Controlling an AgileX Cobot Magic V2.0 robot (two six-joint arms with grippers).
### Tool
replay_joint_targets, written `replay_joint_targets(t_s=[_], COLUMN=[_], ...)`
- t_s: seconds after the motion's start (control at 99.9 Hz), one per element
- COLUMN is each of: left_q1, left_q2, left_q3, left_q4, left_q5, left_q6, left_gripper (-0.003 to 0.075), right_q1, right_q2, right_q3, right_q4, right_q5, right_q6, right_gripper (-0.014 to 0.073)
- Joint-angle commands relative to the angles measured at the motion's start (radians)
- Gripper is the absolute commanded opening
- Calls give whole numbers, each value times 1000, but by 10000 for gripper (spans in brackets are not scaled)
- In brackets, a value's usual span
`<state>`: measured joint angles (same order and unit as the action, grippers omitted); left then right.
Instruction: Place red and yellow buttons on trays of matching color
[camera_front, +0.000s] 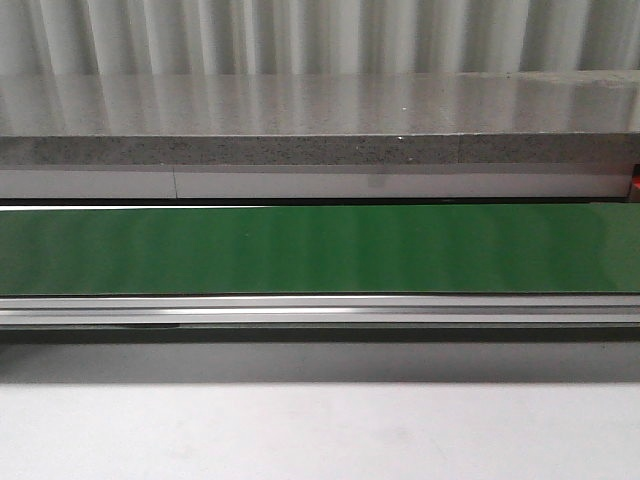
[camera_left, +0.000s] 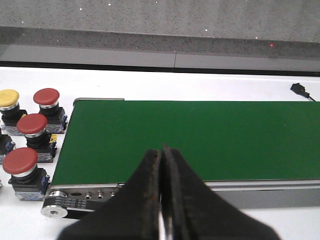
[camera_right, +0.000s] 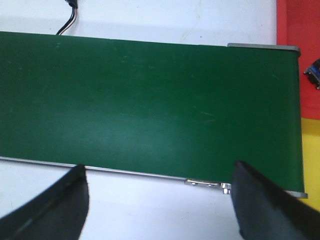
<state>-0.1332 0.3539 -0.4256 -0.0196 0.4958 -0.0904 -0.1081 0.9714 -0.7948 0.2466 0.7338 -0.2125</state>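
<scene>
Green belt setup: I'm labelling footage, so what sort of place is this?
Probably an industrial sorting test bench: a green conveyor belt, mushroom-head push buttons waiting beside its end, and red and yellow trays.

A green conveyor belt (camera_front: 320, 250) is seen running across the front view from edge to edge, framed along its near side by an aluminium rail (camera_front: 320, 311). Behind it a grey speckled ledge (camera_front: 300, 150) is noted, w/ a corrugated wall (camera_front: 320, 35) above. The white table (camera_front: 320, 430) is seen in the foreground.

In the left wrist view, the belt's end roller (camera_left: 55, 212) is seen at the frame corner, w/ small holes in the side plate. A small black sensor w/ cable (camera_left: 299, 89) is seen on the table beyond the belt.

In the right wrist view, a black cable (camera_right: 67, 20) is noted beyond the belt's far edge, and faint scratches are visible on the belt surface.
</scene>
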Motion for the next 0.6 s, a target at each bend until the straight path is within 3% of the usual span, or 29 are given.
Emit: replay_joint_targets(t_s=[0.0, 0.18, 0.59], left_q1=[-8, -8, -8], left_q2=[6, 6, 6], left_q3=[-28, -28, -28], left_q4=[-2, -2, -2], left_q5=[-78, -78, -78], left_q6=[1, 1, 1], left_gripper=[-20, -20, -20], right_q1=[1, 1, 1], right_q2=[-36, -37, -37], right_q3=[-22, -22, -22], right_q4=[11, 11, 11], right_q5=[-30, -23, -24], right_q6=[-11, -11, -11], right_gripper=[424, -64, -67])
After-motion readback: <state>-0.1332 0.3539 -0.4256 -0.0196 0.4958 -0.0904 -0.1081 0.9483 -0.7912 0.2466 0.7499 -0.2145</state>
